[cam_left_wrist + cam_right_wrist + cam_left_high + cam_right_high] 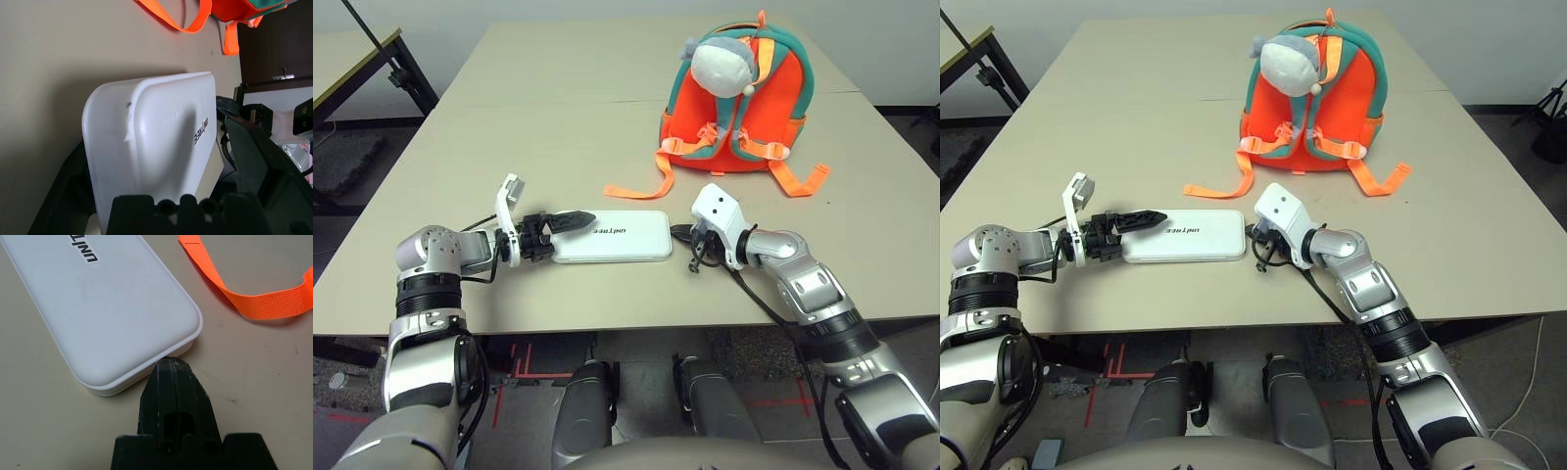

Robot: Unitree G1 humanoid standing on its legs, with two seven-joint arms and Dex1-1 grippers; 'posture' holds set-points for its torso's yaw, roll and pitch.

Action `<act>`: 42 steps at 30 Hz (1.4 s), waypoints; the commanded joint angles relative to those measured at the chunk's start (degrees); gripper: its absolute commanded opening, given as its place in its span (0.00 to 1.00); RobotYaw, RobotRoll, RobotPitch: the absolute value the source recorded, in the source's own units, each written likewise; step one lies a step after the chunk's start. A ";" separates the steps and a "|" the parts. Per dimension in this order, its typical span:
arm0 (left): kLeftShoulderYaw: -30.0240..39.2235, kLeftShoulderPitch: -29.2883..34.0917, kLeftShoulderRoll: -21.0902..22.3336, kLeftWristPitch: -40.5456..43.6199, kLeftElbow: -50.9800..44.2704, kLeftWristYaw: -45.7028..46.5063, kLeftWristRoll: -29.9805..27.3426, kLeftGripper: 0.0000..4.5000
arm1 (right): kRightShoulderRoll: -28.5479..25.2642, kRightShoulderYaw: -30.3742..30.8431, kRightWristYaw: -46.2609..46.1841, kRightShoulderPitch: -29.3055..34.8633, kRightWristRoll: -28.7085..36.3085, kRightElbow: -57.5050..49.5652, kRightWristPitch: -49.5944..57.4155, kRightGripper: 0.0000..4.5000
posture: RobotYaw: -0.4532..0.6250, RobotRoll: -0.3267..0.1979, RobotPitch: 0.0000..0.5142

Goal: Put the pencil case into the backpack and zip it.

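Pickup of the pencil case in hand

Pencil case lies flat near me, backpack standing well beyond. My left gripper spreads wide around its left end; my right gripper, pinched shut and empty, touches its right end. Next, I judge: squeeze, then lift.

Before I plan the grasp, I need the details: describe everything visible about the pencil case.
The pencil case is a flat, white, smooth hard-looking rectangle with rounded corners, a raised rim seam and dark lettering on top. It lies closed and flat on the table, in front of the backpack. The open left gripper straddles one short end; the shut right gripper touches the opposite end.
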 commanded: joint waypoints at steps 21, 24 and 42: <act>-2.67 1.18 -1.04 2.34 0.52 -1.30 0.90 1.00 | -0.37 0.50 0.47 -0.11 0.52 -0.77 -0.93 0.01 | 0.27 0.62 0.26; -2.00 1.13 -1.28 1.63 0.98 -0.53 1.26 0.96 | -0.32 0.55 0.46 -0.18 0.51 -0.78 -0.90 0.00 | 0.27 0.62 0.26; -1.14 1.56 -2.20 0.32 -1.23 -1.77 0.60 0.30 | -0.39 0.49 0.54 -0.17 0.63 -0.87 -0.90 0.00 | 0.27 0.62 0.26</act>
